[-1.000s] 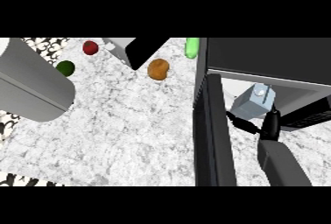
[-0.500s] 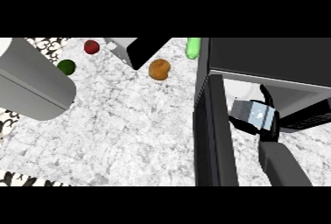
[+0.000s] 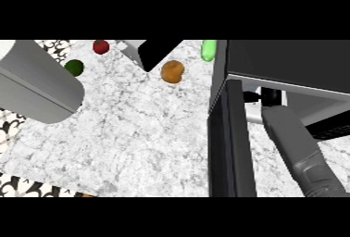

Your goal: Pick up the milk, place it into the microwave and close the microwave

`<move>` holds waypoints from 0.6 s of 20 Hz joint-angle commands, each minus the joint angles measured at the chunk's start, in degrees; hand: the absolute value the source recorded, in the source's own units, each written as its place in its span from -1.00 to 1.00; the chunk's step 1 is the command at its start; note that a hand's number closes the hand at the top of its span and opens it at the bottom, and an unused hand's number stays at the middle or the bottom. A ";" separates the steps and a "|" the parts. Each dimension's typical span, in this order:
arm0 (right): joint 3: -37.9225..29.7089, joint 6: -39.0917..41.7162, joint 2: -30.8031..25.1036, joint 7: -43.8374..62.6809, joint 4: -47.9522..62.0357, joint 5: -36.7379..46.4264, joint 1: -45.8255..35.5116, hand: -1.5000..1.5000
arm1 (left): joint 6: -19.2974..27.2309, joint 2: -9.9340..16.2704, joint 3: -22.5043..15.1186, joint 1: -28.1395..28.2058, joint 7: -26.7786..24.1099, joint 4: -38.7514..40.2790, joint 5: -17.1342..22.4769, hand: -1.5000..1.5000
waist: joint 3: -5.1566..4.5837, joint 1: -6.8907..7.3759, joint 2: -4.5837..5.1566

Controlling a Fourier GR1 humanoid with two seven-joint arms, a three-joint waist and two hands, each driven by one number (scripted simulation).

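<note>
The microwave (image 3: pixel 294 65) stands at the right with its door (image 3: pixel 231 143) swung open toward me, seen edge-on. My right forearm (image 3: pixel 297 148) reaches up into the opening. Only a small black part of the right hand (image 3: pixel 271 96) shows under the microwave's top edge; the rest is hidden inside. Only a sliver of the milk shows in this view. At the left edge a large grey shape (image 3: pixel 34 81), apparently my left forearm, lies close to the view, and the left hand is out of sight.
On the marble counter (image 3: pixel 137 134) at the back lie a red fruit (image 3: pixel 101 46), a dark green fruit (image 3: pixel 74 67), an orange-brown fruit (image 3: pixel 172 71) and a light green item (image 3: pixel 209 49). A black wedge-shaped object (image 3: pixel 160 50) stands between the red fruit and the orange-brown fruit.
My right hand, which held the milk carton in front of the opening, has moved deeper into the microwave. Hand and carton have mostly passed out of sight under the microwave's top.
</note>
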 commanded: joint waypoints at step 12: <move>-3.43 11.24 -3.61 5.54 11.31 -0.77 -17.16 -1.00 | 1.84 -2.93 -4.46 -2.66 2.44 3.06 -3.16 -1.00 | 0.33 -5.35 -1.05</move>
